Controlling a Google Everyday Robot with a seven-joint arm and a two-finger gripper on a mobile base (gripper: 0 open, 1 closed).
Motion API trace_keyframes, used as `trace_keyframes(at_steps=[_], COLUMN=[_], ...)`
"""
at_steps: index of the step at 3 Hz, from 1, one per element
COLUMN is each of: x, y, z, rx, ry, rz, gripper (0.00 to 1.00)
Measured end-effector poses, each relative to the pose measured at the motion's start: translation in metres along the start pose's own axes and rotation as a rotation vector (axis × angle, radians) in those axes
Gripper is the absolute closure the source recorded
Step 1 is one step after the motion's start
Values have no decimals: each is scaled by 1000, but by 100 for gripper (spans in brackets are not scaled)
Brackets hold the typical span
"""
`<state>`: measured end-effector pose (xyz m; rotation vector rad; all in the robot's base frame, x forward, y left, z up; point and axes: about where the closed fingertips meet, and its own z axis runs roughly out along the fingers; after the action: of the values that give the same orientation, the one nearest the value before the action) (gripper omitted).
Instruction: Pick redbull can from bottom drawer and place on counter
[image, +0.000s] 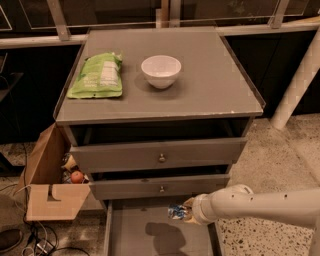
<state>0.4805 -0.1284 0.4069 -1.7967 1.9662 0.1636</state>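
Above the bottom drawer (131, 242), toward its right wall, the gripper (182, 212) is clamped on the redbull can (174, 212), held off the floor. Up on the counter (210, 85) sit a white bowl (160, 70) and a green snack bag (97, 75).

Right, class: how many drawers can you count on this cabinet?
3. The top drawer and the middle drawer sit slightly open below the counter; the bottom drawer is pulled out furthest, where the tool holds the redbull can above its floor.

It's a robot lab — gripper (184, 212) over bottom drawer (131, 236), cables (35, 243) on floor (270, 165).
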Motion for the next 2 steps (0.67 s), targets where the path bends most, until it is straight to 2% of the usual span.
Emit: trace_keyframes(at_steps=[1,2], x=[-4,-10], y=[4,5], z=[7,-23], rx=[-21,3], ry=[-6,6], rz=[-2,-18], gripper=[100,100])
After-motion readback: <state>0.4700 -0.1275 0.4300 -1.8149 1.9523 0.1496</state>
